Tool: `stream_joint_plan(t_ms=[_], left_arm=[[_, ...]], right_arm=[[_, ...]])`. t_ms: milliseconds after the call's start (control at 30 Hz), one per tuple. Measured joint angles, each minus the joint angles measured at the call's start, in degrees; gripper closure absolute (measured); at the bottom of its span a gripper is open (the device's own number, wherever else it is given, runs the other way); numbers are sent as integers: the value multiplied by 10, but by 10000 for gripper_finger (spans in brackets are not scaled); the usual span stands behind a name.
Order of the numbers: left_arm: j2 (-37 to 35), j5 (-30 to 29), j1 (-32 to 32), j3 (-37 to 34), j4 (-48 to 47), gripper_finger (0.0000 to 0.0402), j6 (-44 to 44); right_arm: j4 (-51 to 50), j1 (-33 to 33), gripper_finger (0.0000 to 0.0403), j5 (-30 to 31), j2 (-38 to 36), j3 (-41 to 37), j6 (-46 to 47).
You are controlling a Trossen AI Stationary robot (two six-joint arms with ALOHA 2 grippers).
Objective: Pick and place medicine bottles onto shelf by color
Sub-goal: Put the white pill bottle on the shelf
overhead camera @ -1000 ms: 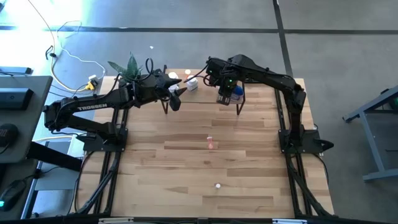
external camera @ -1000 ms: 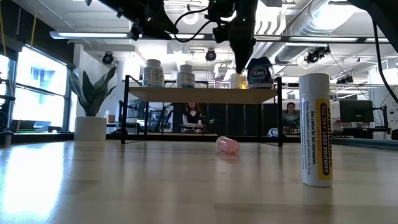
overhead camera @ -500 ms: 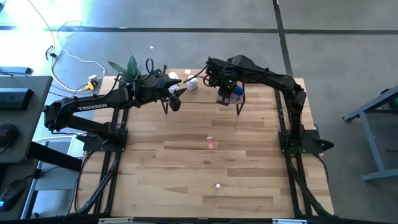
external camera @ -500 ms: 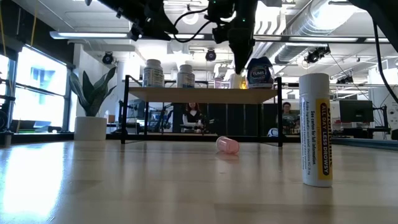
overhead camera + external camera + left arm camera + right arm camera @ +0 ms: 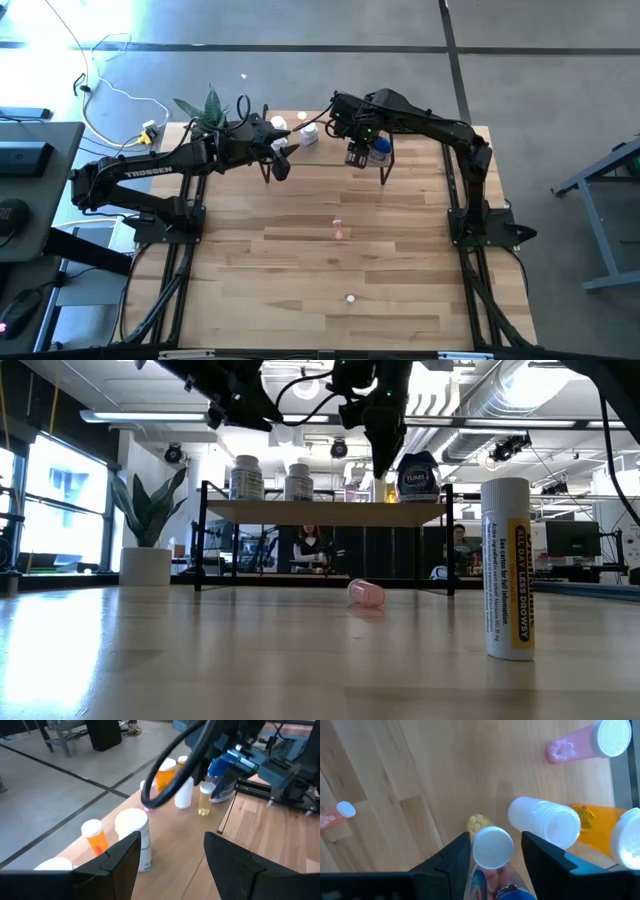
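Over the shelf (image 5: 325,512), right gripper (image 5: 358,157) part-open around white-capped bottle (image 5: 417,477) of yellow pills; a finger snag could topple it onto neighbours.

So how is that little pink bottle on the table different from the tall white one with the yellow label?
The pink bottle lies on its side, while the white bottle stands upright. The pink one is see-through pink with no label that I can make out; the white one is opaque and carries a yellow label with printing. In the low view the pink bottle sits farther back, near the shelf, and the white one nearer the camera. Both rest on the tabletop, apart from either gripper.
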Motion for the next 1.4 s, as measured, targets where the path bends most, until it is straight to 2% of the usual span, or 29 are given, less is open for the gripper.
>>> stream_joint_plan(t_ms=[700, 1100, 1200, 1400], left_arm=[[-8, 0, -5, 0, -49, 193, 0], [-33, -16, -47, 0, -86, 193, -21], [-34, -16, -60, 0, -105, 193, -30], [-36, -16, -97, 0, -152, 193, -51]], right_arm=[[13, -5, 231, -1, 0, 3, 15], [9, -5, 231, -2, -1, 120, 16], [-2, 0, 231, -6, -1, 142, 43], [-26, 20, 231, -60, -1, 162, 93]])
